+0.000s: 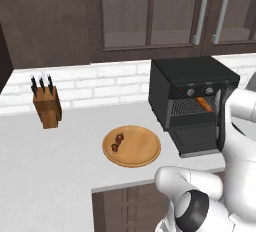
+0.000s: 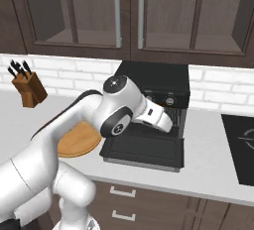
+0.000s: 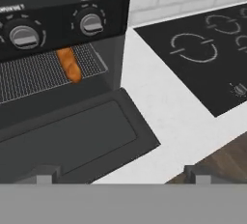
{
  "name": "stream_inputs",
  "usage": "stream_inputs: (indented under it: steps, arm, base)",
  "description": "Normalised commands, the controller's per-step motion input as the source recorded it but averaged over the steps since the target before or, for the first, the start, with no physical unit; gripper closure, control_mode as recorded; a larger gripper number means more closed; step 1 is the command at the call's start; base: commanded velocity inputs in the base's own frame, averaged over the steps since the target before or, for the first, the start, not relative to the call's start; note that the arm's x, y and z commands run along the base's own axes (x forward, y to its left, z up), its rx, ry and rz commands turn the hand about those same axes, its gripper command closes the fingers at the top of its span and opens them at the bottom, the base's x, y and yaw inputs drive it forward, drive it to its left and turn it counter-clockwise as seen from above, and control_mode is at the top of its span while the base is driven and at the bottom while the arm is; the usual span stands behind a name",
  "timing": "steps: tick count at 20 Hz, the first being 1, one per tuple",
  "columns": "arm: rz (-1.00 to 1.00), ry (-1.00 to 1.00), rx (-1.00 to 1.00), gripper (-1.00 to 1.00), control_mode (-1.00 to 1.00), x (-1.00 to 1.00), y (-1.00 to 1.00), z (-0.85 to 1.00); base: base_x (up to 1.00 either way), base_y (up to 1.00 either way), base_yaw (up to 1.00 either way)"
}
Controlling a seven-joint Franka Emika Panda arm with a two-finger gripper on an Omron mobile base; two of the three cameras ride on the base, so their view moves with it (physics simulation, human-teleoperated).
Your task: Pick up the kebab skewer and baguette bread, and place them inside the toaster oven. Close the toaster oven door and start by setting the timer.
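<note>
In the left base view, the toaster oven (image 1: pixel 192 83) stands on the white counter (image 1: pixel 65 151) against the brick backsplash, its door (image 1: pixel 199 137) dropped open toward the front. The baguette bread (image 1: pixel 203 104) lies on the wire rack inside, toward the right of the opening. The kebab skewer (image 1: pixel 118 142) rests on the round wooden plate (image 1: pixel 132 146), left of the oven, on the plate's left half. A knife block (image 1: pixel 47 103) stands farther left near the wall. In the right base view, the white arm reaches across in front of the oven (image 2: pixel 158 83), its wrist over the lowered door (image 2: pixel 144 147); the plate (image 2: pixel 79 141) peeks out behind the arm and the knife block (image 2: pixel 28 87) sits at far left. A black cooktop (image 2: pixel 240 147) is set into the counter at right. In the hand view, two knobs (image 3: pixel 24 37) sit above the rack, the baguette (image 3: pixel 70 65) lies on it at the right side, and the door (image 3: pixel 67 141) spreads below. The two fingertips (image 3: pixel 44 175) stand wide apart at the bottom edge with nothing between them.
</note>
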Motion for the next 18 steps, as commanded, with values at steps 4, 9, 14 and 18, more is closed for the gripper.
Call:
stream_inputs:
  steps: [4, 9, 14, 18]
  arm:
    - [-0.01, 0.26, 0.00, -1.00, -1.00, -0.07, 0.75, 0.21]
    - [0.00, 0.15, 0.00, -1.00, -1.00, -0.06, 0.77, 0.27]
    - [-0.04, 0.01, 0.06, -1.00, -1.00, -0.03, 1.00, 0.00]
    - [-0.02, -0.03, 0.18, -1.00, -1.00, 0.00, 0.99, 0.00]
  base:
    - [0.00, 0.00, 0.00]
    - [0.00, 0.00, 0.00]
    - [0.00, 0.00, 0.00]
    - [0.00, 0.00, 0.00]
